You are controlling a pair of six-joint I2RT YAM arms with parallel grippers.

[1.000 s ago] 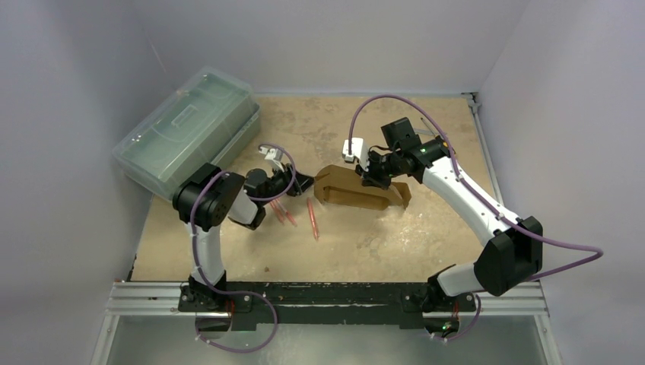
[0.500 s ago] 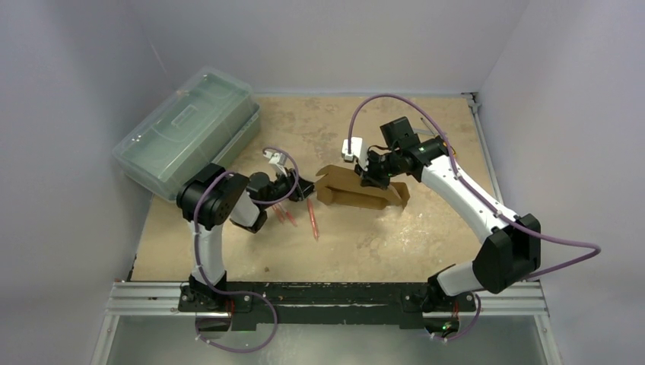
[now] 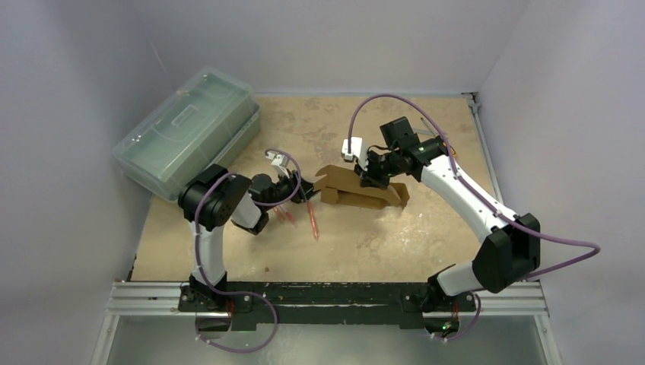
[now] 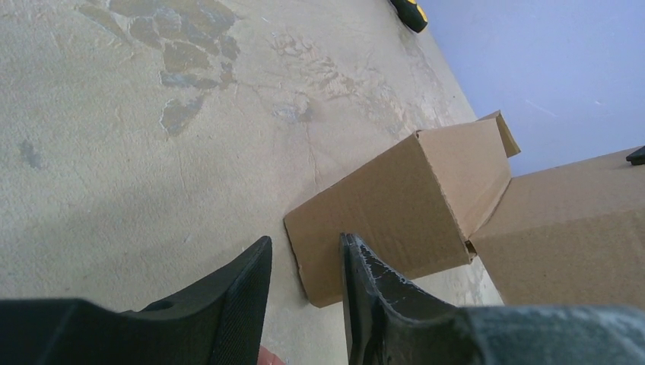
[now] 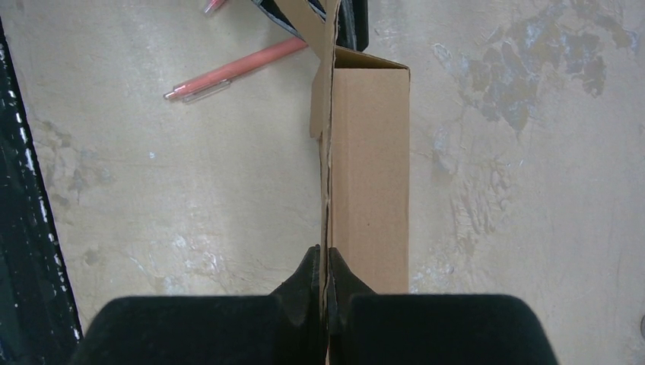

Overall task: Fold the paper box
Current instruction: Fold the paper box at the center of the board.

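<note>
Brown paper box (image 5: 369, 175) is being pinched by the right gripper (image 5: 325, 274); the half-open left gripper (image 4: 304, 251) should be pressing its end flap squarely.

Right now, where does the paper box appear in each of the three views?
Top external: paper box near mid-picture, slightly right of centre.
Left wrist: the box is right of centre, reaching the right edge.
Right wrist: the box is mid-frame, running up from the bottom.
Shared landmark: pink pen beside the box, seen from all three views.
</note>
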